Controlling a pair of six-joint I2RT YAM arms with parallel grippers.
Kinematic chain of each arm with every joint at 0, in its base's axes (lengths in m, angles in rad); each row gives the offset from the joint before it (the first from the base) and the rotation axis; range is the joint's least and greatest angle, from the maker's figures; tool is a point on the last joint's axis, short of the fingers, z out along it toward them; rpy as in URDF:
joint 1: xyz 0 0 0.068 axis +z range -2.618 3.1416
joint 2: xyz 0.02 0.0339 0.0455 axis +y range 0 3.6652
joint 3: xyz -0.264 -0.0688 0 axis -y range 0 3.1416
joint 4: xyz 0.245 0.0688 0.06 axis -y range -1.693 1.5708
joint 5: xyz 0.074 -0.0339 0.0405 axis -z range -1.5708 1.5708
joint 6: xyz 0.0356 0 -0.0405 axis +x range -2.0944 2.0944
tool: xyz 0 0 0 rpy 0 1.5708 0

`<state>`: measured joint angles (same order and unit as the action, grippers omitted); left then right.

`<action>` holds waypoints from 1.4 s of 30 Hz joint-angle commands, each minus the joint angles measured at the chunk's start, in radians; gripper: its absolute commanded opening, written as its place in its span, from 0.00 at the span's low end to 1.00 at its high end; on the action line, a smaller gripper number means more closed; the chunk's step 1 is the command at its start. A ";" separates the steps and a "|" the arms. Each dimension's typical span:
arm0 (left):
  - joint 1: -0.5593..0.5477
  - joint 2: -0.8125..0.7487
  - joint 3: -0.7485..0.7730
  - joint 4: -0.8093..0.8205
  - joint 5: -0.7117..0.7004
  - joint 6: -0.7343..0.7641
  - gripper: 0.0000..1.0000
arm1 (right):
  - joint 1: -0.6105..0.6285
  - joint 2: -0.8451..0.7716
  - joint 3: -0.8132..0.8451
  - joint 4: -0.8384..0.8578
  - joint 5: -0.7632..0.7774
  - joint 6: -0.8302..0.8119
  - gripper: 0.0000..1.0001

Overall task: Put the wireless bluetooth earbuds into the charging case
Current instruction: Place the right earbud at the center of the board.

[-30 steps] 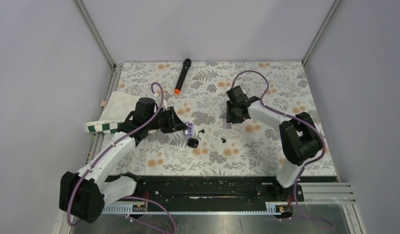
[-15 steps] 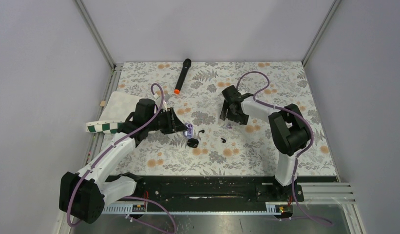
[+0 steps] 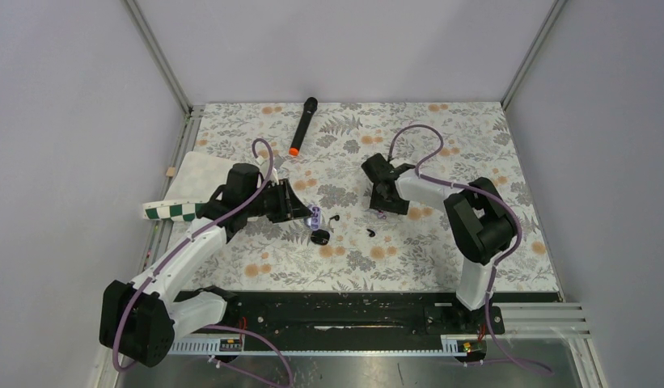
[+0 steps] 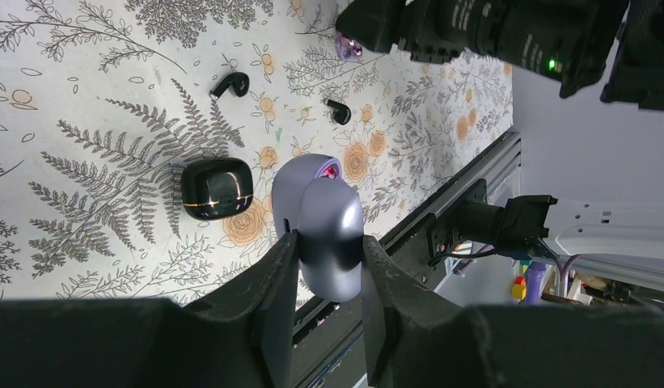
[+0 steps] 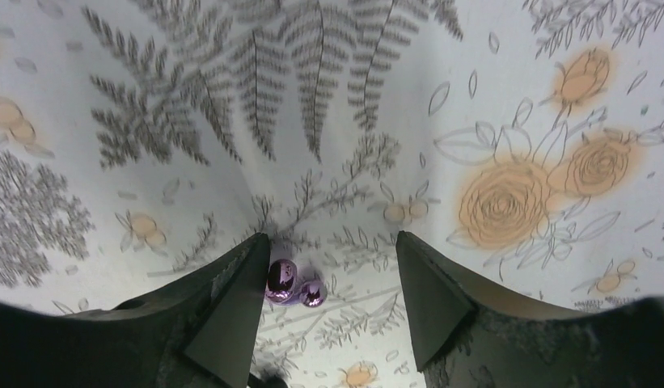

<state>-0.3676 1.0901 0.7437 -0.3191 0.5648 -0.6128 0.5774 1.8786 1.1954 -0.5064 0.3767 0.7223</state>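
My left gripper (image 4: 328, 250) is shut on a lilac charging case (image 4: 324, 214) with its lid raised, held well above the table (image 3: 315, 215). A glossy black charging case (image 4: 217, 187) lies shut on the cloth beside it (image 3: 319, 236). Two black earbuds (image 4: 230, 83) (image 4: 339, 111) lie loose beyond it. My right gripper (image 5: 328, 267) is open and points down at the table. A shiny purple earbud (image 5: 289, 283) lies between its fingers, close against the left finger (image 5: 231, 307). In the top view that gripper (image 3: 384, 207) stands over the purple earbud (image 3: 382, 213).
A black microphone (image 3: 302, 125) with an orange end lies at the back. A white board and a green-checked cloth (image 3: 183, 194) sit at the left edge. The floral tablecloth (image 3: 441, 129) covers the table. The black rail (image 3: 336, 311) runs along the near edge.
My right gripper turned and lowered over the purple earbud, its jaws spreading wider. The left gripper and the lilac case stayed put.
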 commanded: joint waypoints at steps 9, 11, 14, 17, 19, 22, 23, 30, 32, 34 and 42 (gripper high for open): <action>0.004 0.005 0.010 0.049 0.010 0.003 0.00 | 0.029 -0.111 -0.132 0.027 -0.028 0.016 0.59; 0.004 0.002 0.010 0.051 0.009 0.000 0.00 | 0.030 -0.116 -0.135 0.035 -0.047 0.017 0.56; 0.004 0.001 0.005 0.055 0.012 -0.006 0.00 | 0.031 -0.119 -0.143 0.040 -0.068 0.021 0.57; 0.005 -0.005 0.004 0.056 0.010 -0.004 0.00 | 0.033 -0.138 -0.163 0.046 -0.083 0.029 0.61; 0.004 -0.003 0.002 0.056 0.010 -0.004 0.00 | 0.032 -0.163 -0.189 0.062 -0.095 0.037 0.63; 0.004 0.004 0.002 0.059 0.013 -0.006 0.00 | 0.034 -0.204 -0.233 0.090 -0.119 0.046 0.59; 0.004 0.005 0.002 0.061 0.015 -0.006 0.00 | 0.034 -0.218 -0.244 0.100 -0.124 0.051 0.57; 0.004 0.006 0.003 0.067 0.021 -0.009 0.00 | 0.035 -0.204 -0.245 0.078 -0.091 0.034 0.46; 0.004 0.002 0.004 0.065 0.018 -0.008 0.00 | 0.034 -0.213 -0.259 0.087 -0.091 0.029 0.46; 0.005 0.000 0.005 0.062 0.017 -0.006 0.00 | 0.035 -0.221 -0.272 0.101 -0.097 0.017 0.45; 0.004 -0.008 0.012 0.049 0.021 -0.003 0.00 | 0.035 -0.213 -0.272 0.128 -0.134 -0.117 0.29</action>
<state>-0.3676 1.1007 0.7437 -0.3122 0.5659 -0.6212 0.6037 1.6726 0.9382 -0.3901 0.2642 0.6830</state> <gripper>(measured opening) 0.295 0.309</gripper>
